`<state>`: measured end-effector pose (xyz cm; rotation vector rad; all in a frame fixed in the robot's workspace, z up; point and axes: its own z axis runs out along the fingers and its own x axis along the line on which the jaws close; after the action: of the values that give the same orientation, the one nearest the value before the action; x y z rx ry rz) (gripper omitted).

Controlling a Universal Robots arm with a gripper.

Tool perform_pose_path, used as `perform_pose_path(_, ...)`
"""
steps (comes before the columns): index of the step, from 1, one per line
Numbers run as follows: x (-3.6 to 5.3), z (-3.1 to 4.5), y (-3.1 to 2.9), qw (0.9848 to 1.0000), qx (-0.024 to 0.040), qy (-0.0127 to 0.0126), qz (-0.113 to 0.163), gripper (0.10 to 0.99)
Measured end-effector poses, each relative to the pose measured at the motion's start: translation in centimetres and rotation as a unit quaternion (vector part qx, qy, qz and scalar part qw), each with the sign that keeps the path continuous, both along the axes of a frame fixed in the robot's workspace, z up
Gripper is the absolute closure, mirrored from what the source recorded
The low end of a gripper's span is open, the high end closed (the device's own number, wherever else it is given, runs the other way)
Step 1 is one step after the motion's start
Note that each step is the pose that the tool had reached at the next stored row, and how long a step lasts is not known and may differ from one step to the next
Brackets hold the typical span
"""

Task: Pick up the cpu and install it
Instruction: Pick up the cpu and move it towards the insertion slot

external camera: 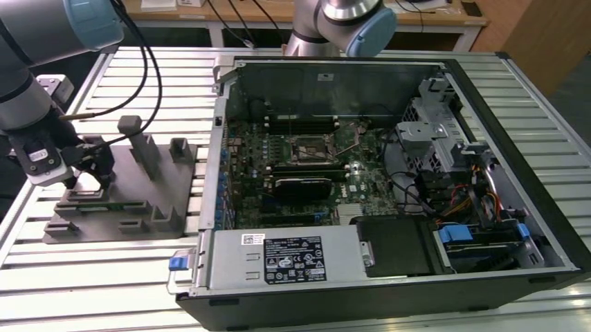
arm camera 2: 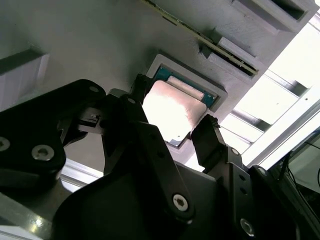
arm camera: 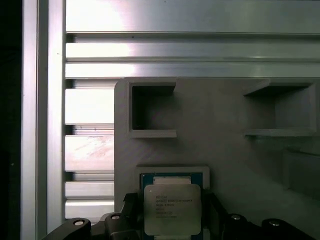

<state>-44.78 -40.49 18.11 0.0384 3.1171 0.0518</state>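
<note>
The black two-fingered tool (arm camera 2: pixel 174 107) hung open, fingers flanking the small square silver-topped cpu (arm camera: pixel 172 207). The cpu lay seated in a pocket of the grey moulded fixture (arm camera: pixel 225 160) on the slatted metal table (external camera: pixel 93 290). Judging by this, the pickup was unmade and installation in the open computer case (external camera: pixel 323 86) remained.

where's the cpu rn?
The cpu sits in a square recess of the grey fixture, right under the gripper in both wrist views. The fixture lies at the exterior view's left, beside the open computer case.
</note>
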Motion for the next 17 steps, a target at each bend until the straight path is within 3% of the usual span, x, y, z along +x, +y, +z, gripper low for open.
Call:
perform_pose_path(6, 0.01, 0.00, 0.00, 1.0000, 0.0000, 0.0000, 0.000, 0.451)
perform_pose_path(8, 0.01, 0.00, 0.00, 1.0000, 0.0000, 0.0000, 0.000, 0.545)
perform_pose_path(17, 0.03, 0.09, 0.00, 1.0000, -0.0001, 0.0001, 0.000, 0.545)
